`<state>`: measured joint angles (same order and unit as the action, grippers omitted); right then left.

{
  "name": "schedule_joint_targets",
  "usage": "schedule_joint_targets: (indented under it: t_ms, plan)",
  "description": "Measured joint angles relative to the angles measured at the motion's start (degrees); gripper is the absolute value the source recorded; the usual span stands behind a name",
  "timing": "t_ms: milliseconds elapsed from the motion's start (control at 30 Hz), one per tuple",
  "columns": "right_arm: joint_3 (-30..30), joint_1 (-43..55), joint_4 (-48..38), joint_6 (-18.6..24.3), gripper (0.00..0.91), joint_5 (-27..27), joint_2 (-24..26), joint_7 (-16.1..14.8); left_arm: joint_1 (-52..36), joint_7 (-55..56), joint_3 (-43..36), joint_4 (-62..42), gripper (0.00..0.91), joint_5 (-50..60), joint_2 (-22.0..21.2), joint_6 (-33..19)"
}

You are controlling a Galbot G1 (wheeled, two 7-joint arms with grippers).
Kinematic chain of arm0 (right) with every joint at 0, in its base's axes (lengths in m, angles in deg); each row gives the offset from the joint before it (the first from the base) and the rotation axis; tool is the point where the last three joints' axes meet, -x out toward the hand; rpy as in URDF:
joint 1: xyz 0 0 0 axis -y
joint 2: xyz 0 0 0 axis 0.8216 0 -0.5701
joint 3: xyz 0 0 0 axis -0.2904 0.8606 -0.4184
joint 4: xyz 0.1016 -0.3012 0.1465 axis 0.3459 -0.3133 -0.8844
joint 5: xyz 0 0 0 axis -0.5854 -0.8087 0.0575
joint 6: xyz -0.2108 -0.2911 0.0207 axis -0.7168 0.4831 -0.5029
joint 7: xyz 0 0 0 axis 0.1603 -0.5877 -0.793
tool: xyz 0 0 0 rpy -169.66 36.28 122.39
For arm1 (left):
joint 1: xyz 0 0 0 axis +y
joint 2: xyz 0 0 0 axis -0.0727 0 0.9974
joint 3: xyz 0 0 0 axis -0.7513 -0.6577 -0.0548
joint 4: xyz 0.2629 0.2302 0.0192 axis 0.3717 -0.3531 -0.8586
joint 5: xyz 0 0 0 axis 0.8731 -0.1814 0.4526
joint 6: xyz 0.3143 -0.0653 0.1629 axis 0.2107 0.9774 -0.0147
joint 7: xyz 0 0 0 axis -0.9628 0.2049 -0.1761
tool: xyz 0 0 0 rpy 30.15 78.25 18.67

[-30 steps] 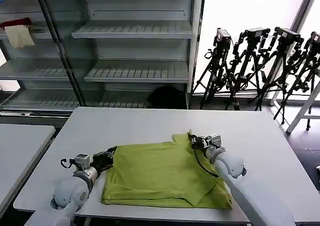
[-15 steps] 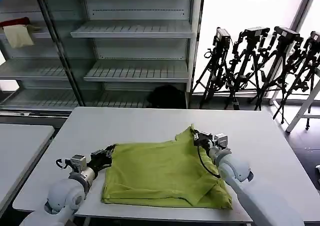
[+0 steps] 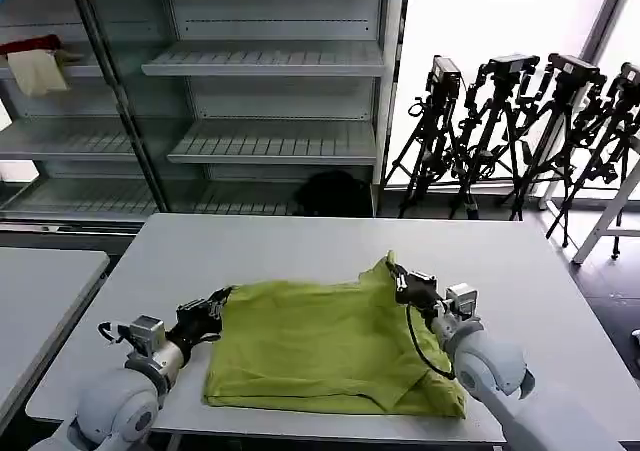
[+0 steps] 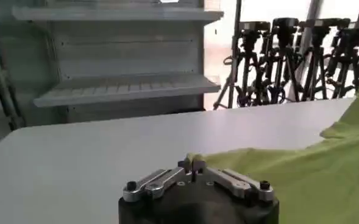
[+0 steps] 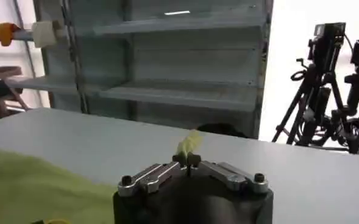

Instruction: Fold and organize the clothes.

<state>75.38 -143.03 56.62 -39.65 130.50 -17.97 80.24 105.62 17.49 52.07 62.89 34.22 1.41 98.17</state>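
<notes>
A: Head view first. The lime yellow-green short-sleeved T-shirt (image 3: 325,346) is lying partly folded on the white tabletop (image 3: 270,241), its long axis running left to right across the robot. The left hand (image 3: 205,313) is pinching the far-left corner, and the right hand (image 3: 410,283) is pinching the far-right corner and lifting it into a small peak. Each arm is at its own end, so neither is nearer.

B: And the fold direction?

A: My guess: the body of the shirt is lying toward the robot from both hands, so the far edge would be coming back over the near one. The near-right corner is in plain view, just left of the right arm.

B: Left wrist view?

A: The left hand (image 4: 192,165) is closed on a thin fold of the T-shirt (image 4: 301,173); the fabric is spreading away across the tabletop (image 4: 81,158). The pinched bit itself is barely showing between the fingertips.

B: Right wrist view?

A: The right hand (image 5: 187,160) is clamped shut on a small tuft of the T-shirt (image 5: 189,143) sticking up above the fingers. More green is lying below on the tabletop (image 5: 313,173). No print is showing on the sides facing the cameras.
</notes>
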Motion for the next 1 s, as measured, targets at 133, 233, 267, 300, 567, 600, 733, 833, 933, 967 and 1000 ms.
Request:
schedule_joint_targets:
  t_ms: [133, 233, 267, 300, 567, 600, 733, 833, 933, 967, 1000]
  plan:
    - [-2.1, -4.2, 2.5, 0.8, 0.0, 0.0, 1.2, 0.2, 2.3, 1.1, 1.0, 2.6, 0.0, 0.8, 0.2, 1.0]
    - [-3.8, -7.5, 4.3, 1.3, 0.0, 0.0, 2.0, 0.3, 3.9, 1.9, 1.6, 4.2, 0.0, 1.5, 0.2, 1.9]
    - [-4.4, -8.7, 4.9, 1.5, 0.0, 0.0, 2.3, 0.2, 4.4, 2.1, 1.7, 4.6, 0.0, 1.7, 0.3, 2.2]
    - [-5.0, -9.7, 5.5, 1.6, 0.0, 0.0, 2.5, 0.2, 4.9, 2.2, 1.7, 5.1, 0.0, 2.0, 0.3, 2.5]
    - [-9.9, -18.3, 9.5, 2.1, 0.0, 0.1, 4.1, -0.5, 9.0, 3.2, 2.4, 6.9, 0.0, 5.5, 0.2, 4.4]
    - [-10.3, -19.2, 9.9, 2.1, 0.0, 0.1, 4.1, -0.5, 9.4, 3.4, 2.4, 7.0, 0.0, 6.1, 0.1, 4.5]
    - [-11.5, -22.2, 10.9, 2.3, 0.0, -0.3, 4.1, -0.5, 10.4, 4.1, 2.5, 6.9, 0.0, 8.3, -0.2, 4.9]
    - [-11.9, -24.1, 11.7, 2.4, 0.0, -0.7, 4.1, -0.5, 11.4, 4.2, 2.9, 7.3, 0.0, 9.6, -0.1, 4.9]
    - [-12.4, -25.4, 12.5, 2.4, 0.0, -0.8, 4.1, -0.4, 12.6, 4.3, 3.3, 7.7, 0.0, 10.9, -0.1, 4.9]
    - [-12.5, -25.8, 12.7, 2.4, 0.0, -0.8, 4.1, -0.4, 12.9, 4.4, 3.5, 7.7, 0.0, 11.2, -0.1, 4.9]
    - [-12.7, -26.2, 12.9, 2.4, 0.0, -0.9, 4.1, -0.3, 13.2, 4.5, 3.6, 7.7, 0.0, 11.5, -0.1, 4.9]
